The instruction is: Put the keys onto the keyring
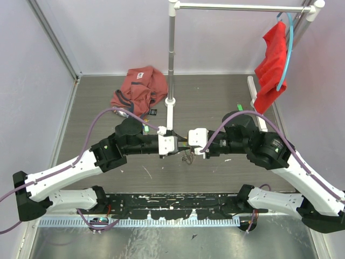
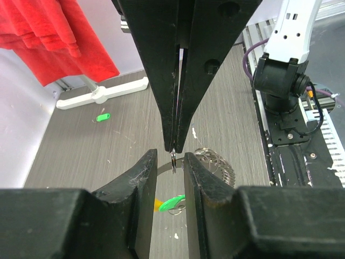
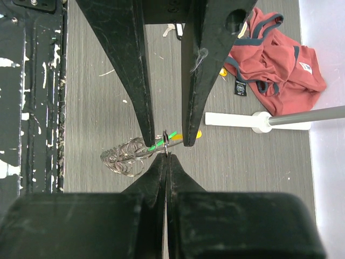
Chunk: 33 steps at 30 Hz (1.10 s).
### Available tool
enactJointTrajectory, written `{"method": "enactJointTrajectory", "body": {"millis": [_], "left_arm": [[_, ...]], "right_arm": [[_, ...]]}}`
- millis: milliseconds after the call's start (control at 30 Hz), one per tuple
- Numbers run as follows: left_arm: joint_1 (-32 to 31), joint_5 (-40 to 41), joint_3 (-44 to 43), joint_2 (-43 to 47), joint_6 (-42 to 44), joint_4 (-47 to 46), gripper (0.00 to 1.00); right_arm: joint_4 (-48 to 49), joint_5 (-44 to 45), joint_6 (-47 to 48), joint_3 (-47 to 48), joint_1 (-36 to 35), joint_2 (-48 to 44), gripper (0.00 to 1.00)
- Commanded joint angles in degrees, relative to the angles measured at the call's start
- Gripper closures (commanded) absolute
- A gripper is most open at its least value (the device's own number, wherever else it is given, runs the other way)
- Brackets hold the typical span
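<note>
Keyring [image 3: 126, 156] of thin silvery wire, crowded with small silvery rings, hung between your two grippers over the middle of the grey wood-grain table [image 1: 215, 172], just in front of the white-footed metal garment stand [image 1: 171, 81]. Your right gripper [image 3: 167, 159] was pinched fully together on a thin edge of the keyring, its black fingers meeting with no gap. Your left gripper [image 3: 166, 141], facing it tip to tip, stood narrowly parted, one finger on either side of that same bit of metal; whether its pads touched the metal could not be told. A small key with a green plastic tag [image 2: 173, 203] and a curved yellow-orange tag [image 2: 157, 205] hung close by the fingertips, while the mass of silvery rings fanned out to one side. The bundle hung clear of the table. A second green-tagged key [image 2: 101, 116] lay loose on the table near a white foot of the stand, well apart from the grippers. A crumpled rust-red garment [image 1: 139, 89] lay at the table's far left, and a bright red cloth [image 1: 272, 65] hung from the stand's rail.
</note>
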<state>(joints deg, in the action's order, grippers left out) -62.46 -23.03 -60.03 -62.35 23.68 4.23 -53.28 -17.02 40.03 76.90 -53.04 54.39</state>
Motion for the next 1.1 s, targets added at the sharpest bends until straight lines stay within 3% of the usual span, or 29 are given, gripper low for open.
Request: {"method": "enactJointTrajectory", "body": {"millis": [0,467,1067], "left_arm": [[-0.82,1.89,-2.08,-0.38,1.61,1.32,0.67],[-1.85,3.44,-3.21,-1.24,2.80,2.84,0.79],[-2.36,3.82,-3.16,-0.61,2.95,2.86,0.75]], "right_arm": [[3.26,-0.30,0.25,0.53,-0.09,-0.64,0.99],[3.37,-0.56,0.35,0.10,-0.15,-0.60,0.99],[3.09,-0.04,0.23,-0.23,-0.16,-0.25,0.99]]}}
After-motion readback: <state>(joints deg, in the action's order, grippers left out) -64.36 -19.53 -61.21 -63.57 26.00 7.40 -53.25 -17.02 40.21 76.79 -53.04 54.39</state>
